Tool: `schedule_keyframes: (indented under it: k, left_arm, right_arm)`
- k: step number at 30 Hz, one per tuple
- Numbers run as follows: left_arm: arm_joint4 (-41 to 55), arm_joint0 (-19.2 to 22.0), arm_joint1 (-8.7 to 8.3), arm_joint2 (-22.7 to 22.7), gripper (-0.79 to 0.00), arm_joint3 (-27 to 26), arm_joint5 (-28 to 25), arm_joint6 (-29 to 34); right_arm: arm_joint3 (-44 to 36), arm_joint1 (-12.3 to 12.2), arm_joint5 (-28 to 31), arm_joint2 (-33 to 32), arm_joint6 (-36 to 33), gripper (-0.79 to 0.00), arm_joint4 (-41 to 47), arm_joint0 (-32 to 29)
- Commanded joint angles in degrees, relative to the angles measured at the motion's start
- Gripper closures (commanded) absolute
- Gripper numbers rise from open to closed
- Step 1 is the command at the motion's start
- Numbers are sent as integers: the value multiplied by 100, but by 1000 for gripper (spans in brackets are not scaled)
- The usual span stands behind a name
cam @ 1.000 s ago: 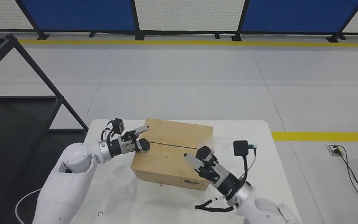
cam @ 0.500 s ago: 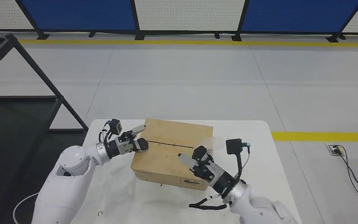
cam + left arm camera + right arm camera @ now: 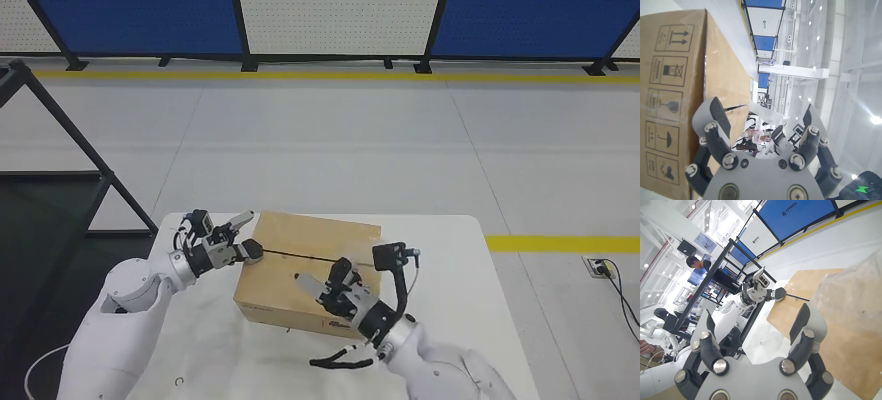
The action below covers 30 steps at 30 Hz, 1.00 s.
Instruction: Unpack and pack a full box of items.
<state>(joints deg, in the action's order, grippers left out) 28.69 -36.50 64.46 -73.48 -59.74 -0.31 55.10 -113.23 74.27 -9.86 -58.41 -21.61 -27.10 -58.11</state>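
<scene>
Contents of the box (image 3: 300,238) are hidden by shut flaps; its front, lower centre, is partly covered by the right gripper (image 3: 326,281).

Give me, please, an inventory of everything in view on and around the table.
Cardboard box: one, brown, flaps shut, mid-table.
Clear plastic: one piece, translucent, on the box's far corner nearest the right arm.
Table: one, white, under the box.
Frame: one, black, on the floor left of the table.
Partition panels: several, blue and white, along the far floor edge.
Left gripper: one, grey and black, open, at the box's seam end.
Right gripper: one, grey and black, open, over the box's near flap.
</scene>
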Motion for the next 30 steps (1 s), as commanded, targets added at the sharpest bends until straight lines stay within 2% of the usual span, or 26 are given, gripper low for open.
schedule_keyframes:
  k: [1,13,30]
  left_arm:
    - [6,11,6,28,-785,8,0,-5]
    - [103,-37,4,28,-785,9,-62,-4]
    - [152,-85,-20,-12,-785,-35,-77,6]
  right_arm:
    - [108,48,-244,186,-33,-785,-149,227]
    - [1035,401,-1123,1039,-250,-785,-337,1414]
    - [1988,809,-1111,1548,-424,-785,-85,2160]
